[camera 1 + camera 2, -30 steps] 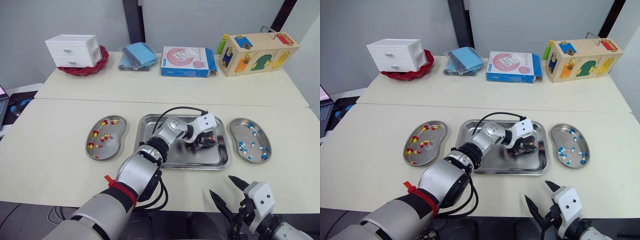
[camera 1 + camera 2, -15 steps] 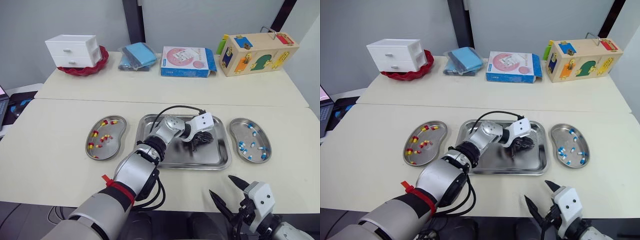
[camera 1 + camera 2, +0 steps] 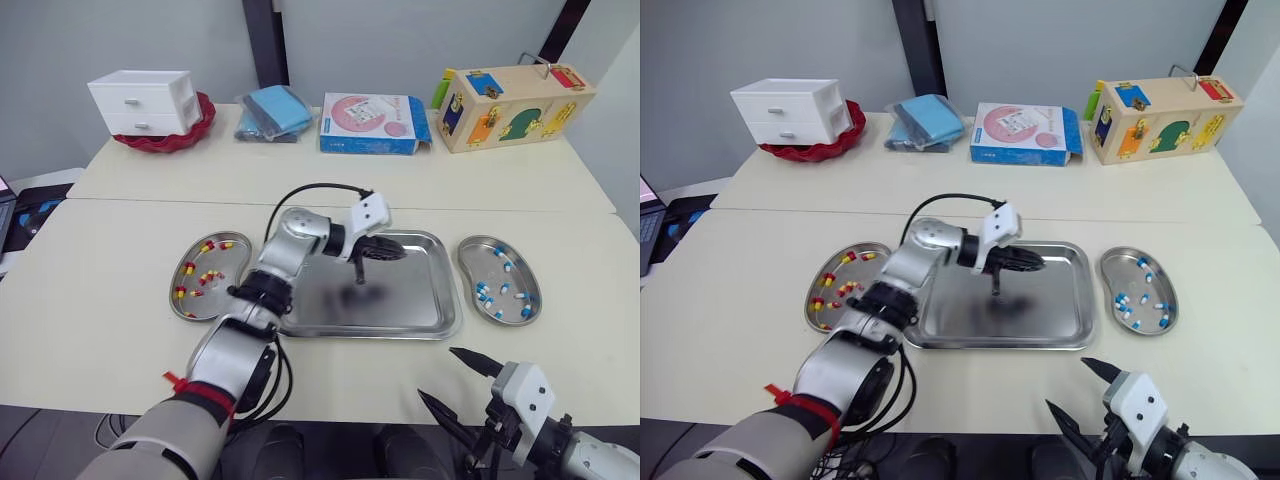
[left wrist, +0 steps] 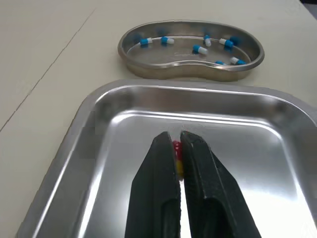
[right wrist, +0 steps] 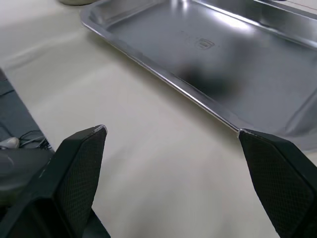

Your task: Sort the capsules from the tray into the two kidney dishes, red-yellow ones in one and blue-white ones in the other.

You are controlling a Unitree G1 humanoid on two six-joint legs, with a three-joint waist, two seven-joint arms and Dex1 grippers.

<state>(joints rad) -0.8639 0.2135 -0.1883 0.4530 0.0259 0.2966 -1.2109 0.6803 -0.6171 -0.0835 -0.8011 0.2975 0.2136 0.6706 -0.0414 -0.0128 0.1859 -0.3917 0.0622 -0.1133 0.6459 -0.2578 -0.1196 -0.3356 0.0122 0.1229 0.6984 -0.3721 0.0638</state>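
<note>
We note left pincer (image 4: 177,140) clamped on a red-yellow capsule (image 4: 177,156) above the tray (image 3: 400,300), right pincer (image 5: 172,131) agape. Best: firm hold, travel toward 9 o'clock, low release into red-yellow dish (image 3: 246,275).

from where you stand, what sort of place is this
Probably a robot test lab: a steel tray, a kidney dish of blue-white capsules and a wooden toy box on plain tables.

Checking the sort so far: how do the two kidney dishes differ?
The left dish holds only red-yellow capsules; the right dish holds only blue-white capsules. The left dish lies left of the tray, the right dish right of it. Both are shiny metal, kidney-shaped, flat on the table.
</note>
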